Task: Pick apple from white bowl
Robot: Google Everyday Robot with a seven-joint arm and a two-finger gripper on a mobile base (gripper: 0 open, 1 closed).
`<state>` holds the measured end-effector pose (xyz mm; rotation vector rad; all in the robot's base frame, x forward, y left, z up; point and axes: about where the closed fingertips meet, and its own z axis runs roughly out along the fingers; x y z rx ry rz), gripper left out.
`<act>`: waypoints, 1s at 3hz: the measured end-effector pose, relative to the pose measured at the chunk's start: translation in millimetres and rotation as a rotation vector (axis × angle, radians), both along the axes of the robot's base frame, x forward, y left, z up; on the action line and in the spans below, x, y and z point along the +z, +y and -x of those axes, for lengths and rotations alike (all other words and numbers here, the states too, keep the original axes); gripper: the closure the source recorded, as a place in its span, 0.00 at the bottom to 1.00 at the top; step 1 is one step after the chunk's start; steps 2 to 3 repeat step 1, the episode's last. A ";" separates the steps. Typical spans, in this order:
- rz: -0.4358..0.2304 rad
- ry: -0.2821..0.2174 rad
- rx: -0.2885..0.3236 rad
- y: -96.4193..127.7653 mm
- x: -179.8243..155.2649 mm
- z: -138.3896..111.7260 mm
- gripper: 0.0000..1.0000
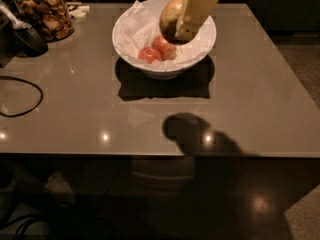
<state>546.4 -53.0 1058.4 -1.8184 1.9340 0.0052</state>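
Note:
The white bowl (200, 54), lined with crumpled white paper, stands at the back middle of the grey table. Two redder apples (157, 50) lie in it. My gripper (186, 21) reaches down from the top edge and is shut on the pale yellowish-green apple (169, 18). It holds the apple lifted above the bowl's middle, over the red apples. One cream-coloured finger (195, 11) covers the apple's right side.
A glass jar of brown snacks (44, 11) stands at the back left, with a dark object (27, 39) beside it. A black cable (20, 101) loops at the left edge. The table's front edge (150, 155) runs across the middle of the view.

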 end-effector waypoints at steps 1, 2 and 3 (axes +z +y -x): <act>0.001 0.001 0.000 -0.6 -1.8 1.8 1.00; 0.001 0.001 0.000 -0.6 -1.8 1.8 1.00; 0.001 0.001 0.000 -0.6 -1.8 1.8 1.00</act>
